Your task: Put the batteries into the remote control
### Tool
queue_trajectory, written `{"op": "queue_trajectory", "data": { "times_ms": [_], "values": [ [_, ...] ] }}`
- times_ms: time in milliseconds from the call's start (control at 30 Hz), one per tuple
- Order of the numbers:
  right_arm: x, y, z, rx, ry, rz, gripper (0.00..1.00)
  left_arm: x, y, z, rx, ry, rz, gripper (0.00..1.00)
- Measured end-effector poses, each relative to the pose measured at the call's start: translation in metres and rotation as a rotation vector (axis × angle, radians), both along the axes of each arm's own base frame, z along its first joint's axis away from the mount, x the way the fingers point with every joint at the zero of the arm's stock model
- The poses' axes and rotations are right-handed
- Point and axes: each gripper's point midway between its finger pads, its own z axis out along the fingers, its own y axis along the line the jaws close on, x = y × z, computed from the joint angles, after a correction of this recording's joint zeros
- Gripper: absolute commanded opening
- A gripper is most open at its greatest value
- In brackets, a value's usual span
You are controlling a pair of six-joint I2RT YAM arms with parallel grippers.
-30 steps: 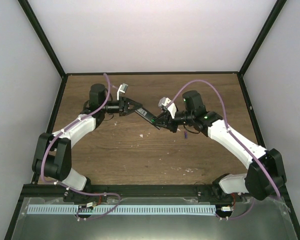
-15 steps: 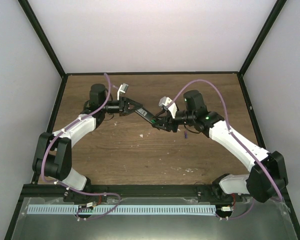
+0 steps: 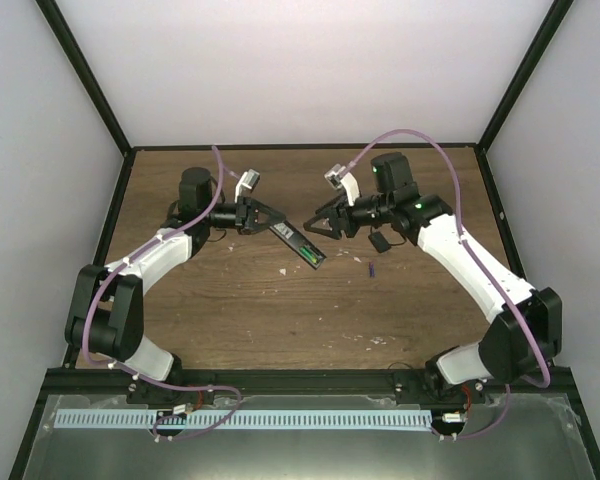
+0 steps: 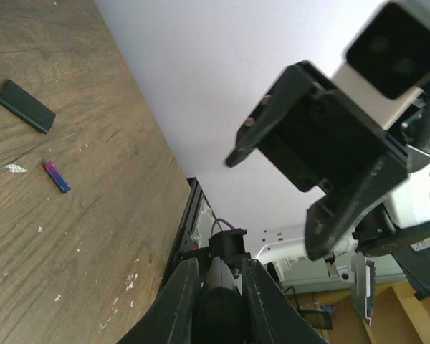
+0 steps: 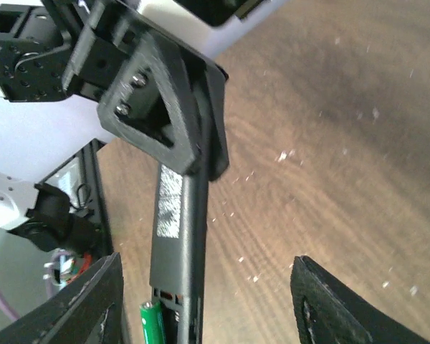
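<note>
left pincer (image 3: 275,222) clenches the remote control (image 3: 300,244), right pincer (image 3: 316,227) gapes empty; green battery (image 5: 152,322) seated, purple battery (image 3: 371,269) loose right of centre, not yet loaded.

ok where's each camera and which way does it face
Top external: high behind the robot, looking down on the table; both arms show, left hand gripping the remote control, right hand open.
Left wrist: past its own fingers, toward the right hand and purple battery.
Right wrist: between its own fingers, at the remote's compartment holding the green battery.
Shared: each wrist view shows the other arm's hand.
</note>
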Motion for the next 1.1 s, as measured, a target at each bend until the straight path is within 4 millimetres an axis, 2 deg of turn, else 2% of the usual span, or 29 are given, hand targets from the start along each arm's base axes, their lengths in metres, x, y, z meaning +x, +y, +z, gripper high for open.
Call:
{"op": "queue_trajectory", "data": {
  "times_ms": [167,333,500,1100],
  "values": [
    [-0.013,-0.003,-0.02,-0.002,0.225,0.001,0.56,-0.005,0.0,0.001,-0.008,-0.005,-0.028,0.0],
    [-0.037,0.0,-0.026,0.044,0.387,0.061,0.56,-0.007,0.0,0.004,-0.011,-0.009,-0.043,0.0],
    [-0.051,0.0,-0.036,0.066,0.507,0.093,0.55,-0.006,-0.001,0.009,-0.015,-0.025,-0.049,0.0],
    [-0.049,0.008,-0.05,0.091,0.648,0.119,0.46,-0.007,0.0,0.005,0.002,-0.031,-0.053,0.0]
  ]
}}
